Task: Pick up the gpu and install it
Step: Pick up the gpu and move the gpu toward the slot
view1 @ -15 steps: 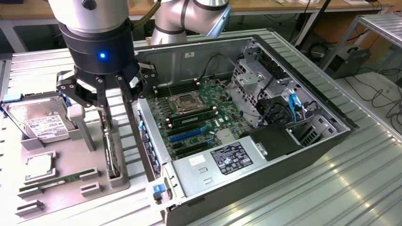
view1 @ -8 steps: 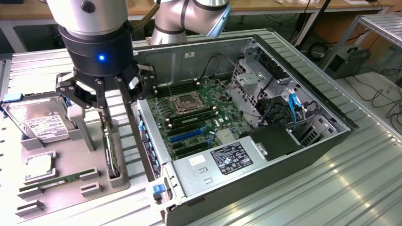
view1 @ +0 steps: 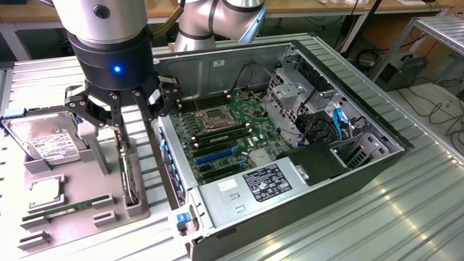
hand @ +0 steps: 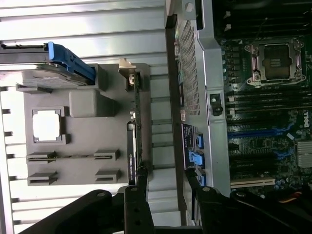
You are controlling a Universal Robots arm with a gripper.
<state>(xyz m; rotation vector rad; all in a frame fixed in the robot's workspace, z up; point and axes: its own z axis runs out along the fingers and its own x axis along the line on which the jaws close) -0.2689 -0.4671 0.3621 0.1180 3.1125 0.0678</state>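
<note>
Gripper [view1: 129, 124] wide open, empty, poised just above edge-standing gpu [view1: 129, 174] in tray [view1: 87, 179].

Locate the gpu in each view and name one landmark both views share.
Exterior view: the gpu stands on edge in the grey holder, at the exterior view's left, beside the case.
Wrist view: the gpu runs along the holder's edge nearest the case.
Shared landmark: the CPU socket.

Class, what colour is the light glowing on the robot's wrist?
The light is blue, clearest in the exterior view.
</note>
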